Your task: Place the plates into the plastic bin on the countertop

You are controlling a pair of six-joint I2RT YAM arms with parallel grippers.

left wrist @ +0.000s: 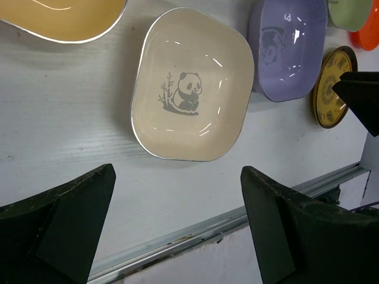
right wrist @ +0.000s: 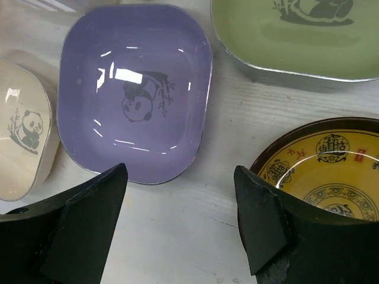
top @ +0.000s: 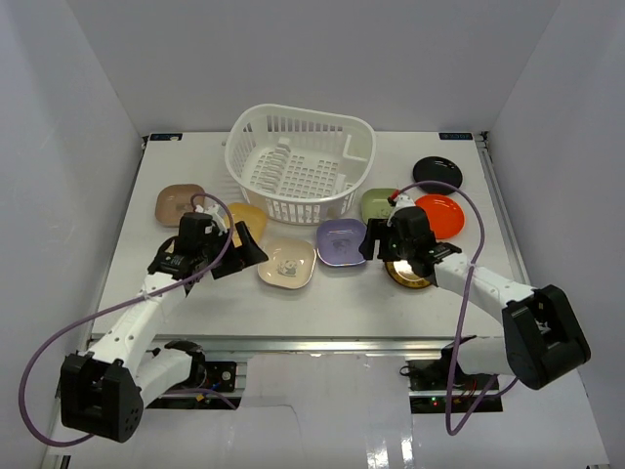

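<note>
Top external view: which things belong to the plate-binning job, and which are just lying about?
Job: plastic bin; brown plate; yellow plate; cream plate; lavender plate; green plate; black plate; orange-red plate; gold patterned plate.
Not the job: purple cables; white walls.

glossy lavender plate (right wrist: 135, 92), matte countertop (right wrist: 195, 231)

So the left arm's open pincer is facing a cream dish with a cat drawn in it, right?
Not quite. The drawing in the cream dish is a panda with bamboo, not a cat; the left wrist view shows it clearly. The rest holds: the left pincer is open, and the dish lies on the tabletop just ahead of it.
</note>
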